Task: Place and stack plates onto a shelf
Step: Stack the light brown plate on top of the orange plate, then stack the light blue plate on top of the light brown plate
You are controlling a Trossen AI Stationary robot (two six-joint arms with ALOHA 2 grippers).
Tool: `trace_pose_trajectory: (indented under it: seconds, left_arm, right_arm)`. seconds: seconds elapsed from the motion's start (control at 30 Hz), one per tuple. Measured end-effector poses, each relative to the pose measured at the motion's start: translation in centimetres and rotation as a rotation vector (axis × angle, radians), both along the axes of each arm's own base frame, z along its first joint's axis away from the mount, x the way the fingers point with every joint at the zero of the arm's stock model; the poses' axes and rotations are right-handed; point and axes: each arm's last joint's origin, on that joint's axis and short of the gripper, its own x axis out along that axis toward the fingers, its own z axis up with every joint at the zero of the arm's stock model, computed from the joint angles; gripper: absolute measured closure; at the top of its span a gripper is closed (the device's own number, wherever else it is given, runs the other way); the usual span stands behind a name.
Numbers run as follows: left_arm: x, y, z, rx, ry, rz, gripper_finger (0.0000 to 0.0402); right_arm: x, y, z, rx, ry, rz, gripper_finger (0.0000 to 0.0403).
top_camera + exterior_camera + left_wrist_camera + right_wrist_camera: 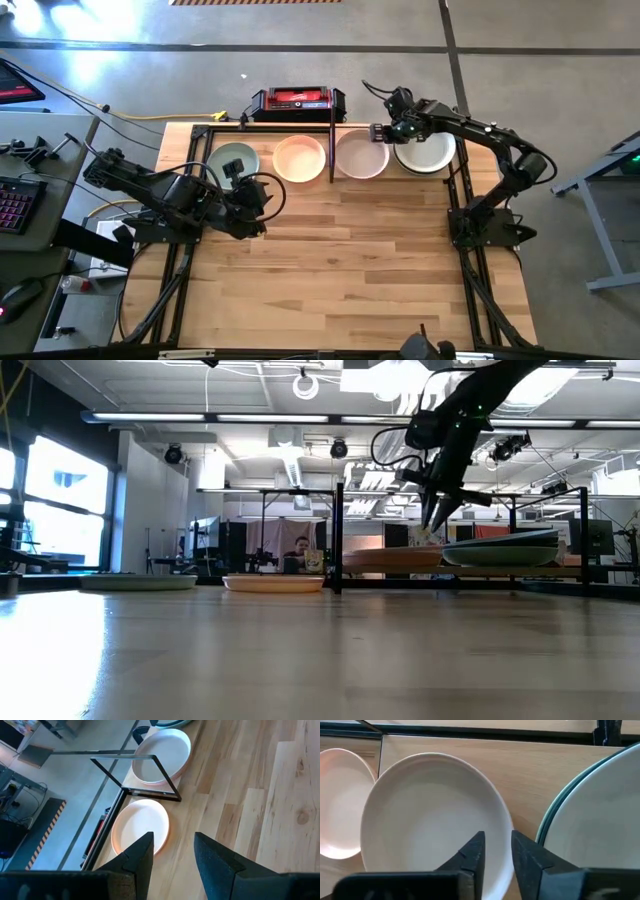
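Several plates lie in a row at the table's far edge, the left two on the tabletop and the rest on the shelf. From the left they are a pale green plate [236, 160], a cream plate [300, 158], an off-white plate [361, 155], and a white plate stacked on a pale green one [425, 152]. The shelf's black divider [331, 150] stands between the cream and off-white plates. My right gripper [497, 852] is open and points steeply down, just above the off-white plate's right rim [506, 832], beside the stack [590, 820]. My left gripper [172, 855] hovers open over the table's left half, near the green plate.
A red-and-black box [297, 100] sits beyond the table's far edge, behind the shelf. The wide wooden tabletop [340, 270] stretches toward the near edge. A keyboard and cables lie off the table to the left. A person [297, 550] shows far back in the room.
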Motion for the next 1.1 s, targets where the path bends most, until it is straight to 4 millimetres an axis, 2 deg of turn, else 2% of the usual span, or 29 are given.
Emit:
trace_pose_trajectory:
  seconds: [0.2, 0.47, 0.57, 0.73, 0.87, 1.1]
  left_arm:
    - [0.0, 0.0, 0.0, 0.0, 0.0, 0.0, 0.0271]
    - [0.1, 0.6, -0.1, -0.003, 0.01, 0.03, 0.0271]
    - [-0.2, 1.2, -0.4, -0.01, 0.037, 0.081, 0.0271]
    - [-0.2, 2.4, -2.5, 0.024, 0.132, 0.132, 0.0271]
    - [-0.1, 3.7, -4.5, 0.025, 0.205, 0.177, 0.0271]
    - [-0.5, 7.0, -8.5, -0.091, 0.303, 0.35, 0.0271]
  right_arm:
    - [0.1, 0.0, 0.0, 0.015, -0.024, 0.012, 0.0318]
    - [0.7, 1.2, 0.7, 0.171, -0.196, 0.143, 0.0318]
    - [1.4, 2.5, 1.3, 0.183, -0.221, 0.205, 0.0318]
    - [2.8, 5.7, 2.5, 0.166, -0.245, 0.322, 0.0318]
    - [4.0, 8.3, 3.1, 0.163, -0.252, 0.384, 0.0318]
    - [5.7, 12.3, 3.3, 0.132, -0.218, 0.467, 0.0318]
